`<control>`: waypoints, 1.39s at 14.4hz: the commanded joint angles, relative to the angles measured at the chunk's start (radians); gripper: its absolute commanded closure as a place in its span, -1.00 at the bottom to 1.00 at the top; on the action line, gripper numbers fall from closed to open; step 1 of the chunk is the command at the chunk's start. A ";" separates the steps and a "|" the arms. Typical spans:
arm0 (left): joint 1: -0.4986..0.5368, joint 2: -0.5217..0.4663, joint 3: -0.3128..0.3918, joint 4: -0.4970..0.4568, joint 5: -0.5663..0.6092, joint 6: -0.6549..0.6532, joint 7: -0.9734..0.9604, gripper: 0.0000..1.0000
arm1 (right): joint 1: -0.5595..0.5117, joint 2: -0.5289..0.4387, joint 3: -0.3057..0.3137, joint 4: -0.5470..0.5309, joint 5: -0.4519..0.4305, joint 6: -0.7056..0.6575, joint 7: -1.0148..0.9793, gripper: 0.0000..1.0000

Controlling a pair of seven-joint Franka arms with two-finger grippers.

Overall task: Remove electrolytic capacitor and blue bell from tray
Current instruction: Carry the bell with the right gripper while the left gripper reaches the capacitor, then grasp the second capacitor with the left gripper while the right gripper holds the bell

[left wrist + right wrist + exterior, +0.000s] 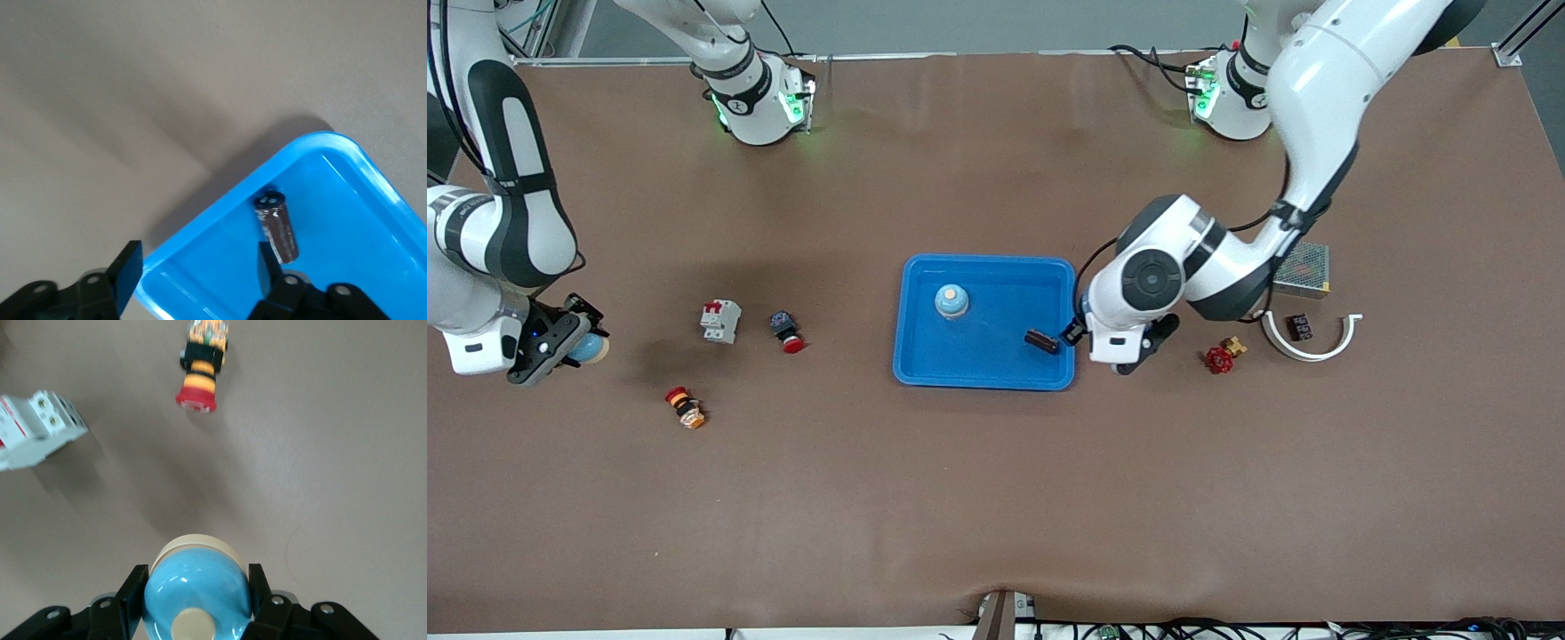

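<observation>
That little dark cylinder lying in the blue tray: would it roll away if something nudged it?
Probably, a little. The capacitor is a smooth round cylinder lying on its side, so a sideways nudge would likely roll it. The blue tray has a raised rim, which should stop it. It looks small and probably light, so it would move easily.

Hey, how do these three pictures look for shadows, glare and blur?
Front view: even light, soft shadows beside the blue plastic tray and the small parts. Left wrist view: sharp on the dark cylindrical capacitor lying in the tray, pale glare streaks along the rim. Right wrist view: the light blue dome bell between the jaws is crisp, the white circuit breaker slightly soft.
</observation>
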 commanded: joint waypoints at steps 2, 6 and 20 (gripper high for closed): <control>-0.148 0.067 0.112 0.075 0.003 0.044 -0.134 -0.44 | -0.025 -0.032 0.024 -0.078 0.016 0.062 -0.023 0.19; -0.239 0.126 0.183 0.138 0.002 0.085 -0.232 -0.41 | -0.020 -0.019 0.025 -0.127 0.030 0.143 -0.022 0.19; -0.279 0.173 0.217 0.139 0.005 0.203 -0.306 0.86 | -0.016 0.052 0.035 -0.216 0.099 0.293 -0.023 0.18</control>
